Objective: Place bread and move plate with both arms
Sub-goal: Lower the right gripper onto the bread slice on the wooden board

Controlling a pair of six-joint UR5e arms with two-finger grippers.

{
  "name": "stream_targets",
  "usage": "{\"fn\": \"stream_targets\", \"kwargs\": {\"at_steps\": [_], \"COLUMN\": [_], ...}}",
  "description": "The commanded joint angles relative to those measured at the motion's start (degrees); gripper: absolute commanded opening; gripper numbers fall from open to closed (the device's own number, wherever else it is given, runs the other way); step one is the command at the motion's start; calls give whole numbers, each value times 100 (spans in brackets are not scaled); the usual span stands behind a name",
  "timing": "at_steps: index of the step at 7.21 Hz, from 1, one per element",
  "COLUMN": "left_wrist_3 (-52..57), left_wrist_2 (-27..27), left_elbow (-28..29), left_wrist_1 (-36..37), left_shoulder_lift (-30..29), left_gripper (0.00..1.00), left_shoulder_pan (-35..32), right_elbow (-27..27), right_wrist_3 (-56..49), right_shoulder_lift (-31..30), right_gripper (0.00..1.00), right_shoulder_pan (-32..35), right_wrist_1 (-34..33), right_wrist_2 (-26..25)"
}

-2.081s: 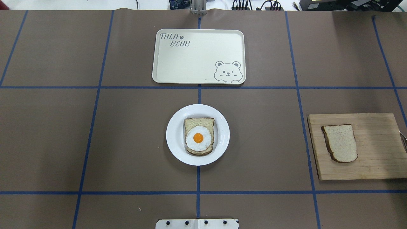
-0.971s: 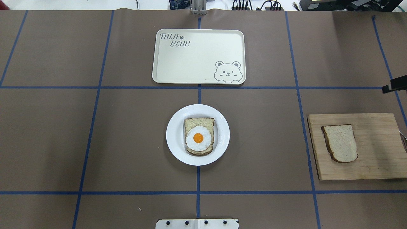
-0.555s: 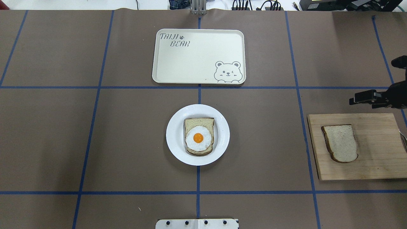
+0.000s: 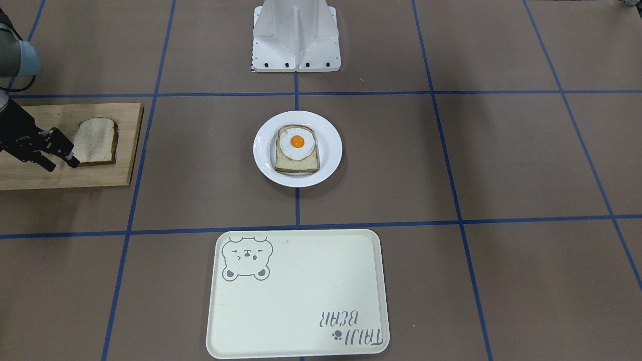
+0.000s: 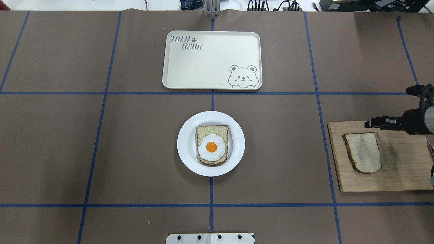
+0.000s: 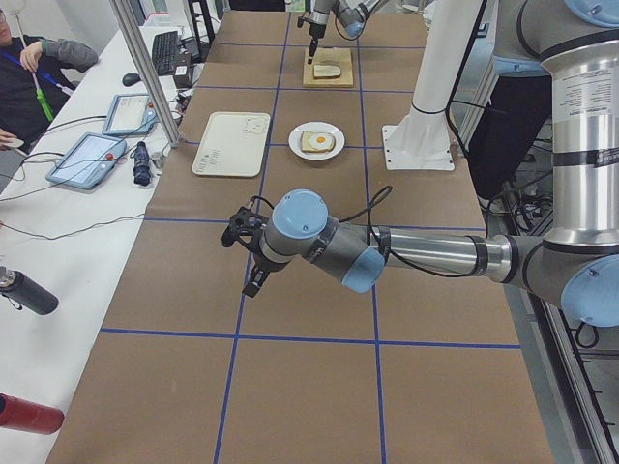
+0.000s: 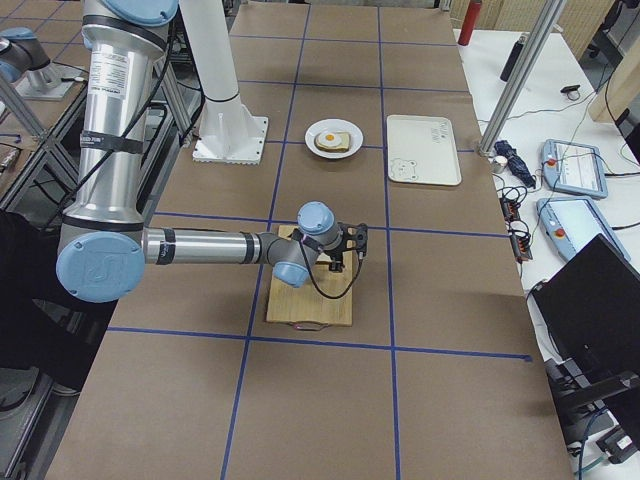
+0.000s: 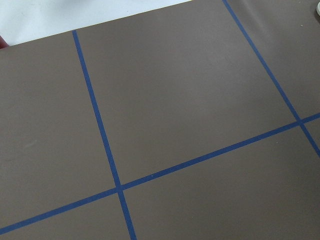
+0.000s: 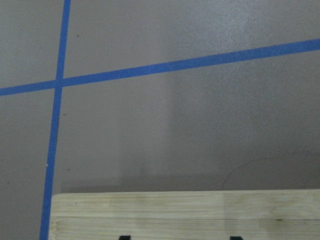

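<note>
The plain bread [image 5: 362, 152] lies on a wooden cutting board [image 5: 400, 176] at the right; it also shows in the front view [image 4: 95, 141]. My right gripper [image 5: 370, 122] hovers over the board's far edge, just beyond the bread, without touching it. In the front view its jaws stand apart and empty [image 4: 62, 165]. The white plate [image 5: 184, 142] sits mid-table and bears a bread slice with a fried egg [image 5: 211, 147]. My left gripper [image 6: 244, 259] shows only in the exterior left view, high over bare table far from the plate; I cannot tell if it is open.
A cream tray with a bear drawing [image 5: 212, 61] lies beyond the plate. The white robot base [image 4: 296, 35] stands on the near side. Blue tape lines cross the brown table cover.
My right arm has come in from the right edge and moved left and nearer, to the board's far edge by the bread. Bread, plate and tray have not moved.
</note>
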Motion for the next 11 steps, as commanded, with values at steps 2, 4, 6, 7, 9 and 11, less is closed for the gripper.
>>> {"fn": "stream_targets", "kwargs": {"at_steps": [2,4,6,7,9,11], "left_wrist_3": [0,-9,-9,-9,-9,-18], "left_wrist_2": [-5,4,4,4,4,4], "left_elbow": [-54,-36,-36,-36,-27,-45], "left_wrist_1": [8,8,8,8,-1,-1], "left_shoulder_lift": [32,32,58,59,50,59], "left_gripper": [98,98,98,98,98,98], "left_shoulder_pan": [-7,1,1,2,2,2], "right_elbow": [3,21,91,135,223,215], "right_wrist_3": [-57,-57,-57,-57,-66,-66], "right_shoulder_lift": [-168,-230,-239,-239,-239,-248], "right_gripper": [50,49,36,15,0,0], "right_shoulder_pan": [-185,-273,-326,-335,-361,-405], "right_wrist_1": [48,48,48,48,48,39], "right_wrist_2": [-110,-207,-207,-207,-199,-207]}}
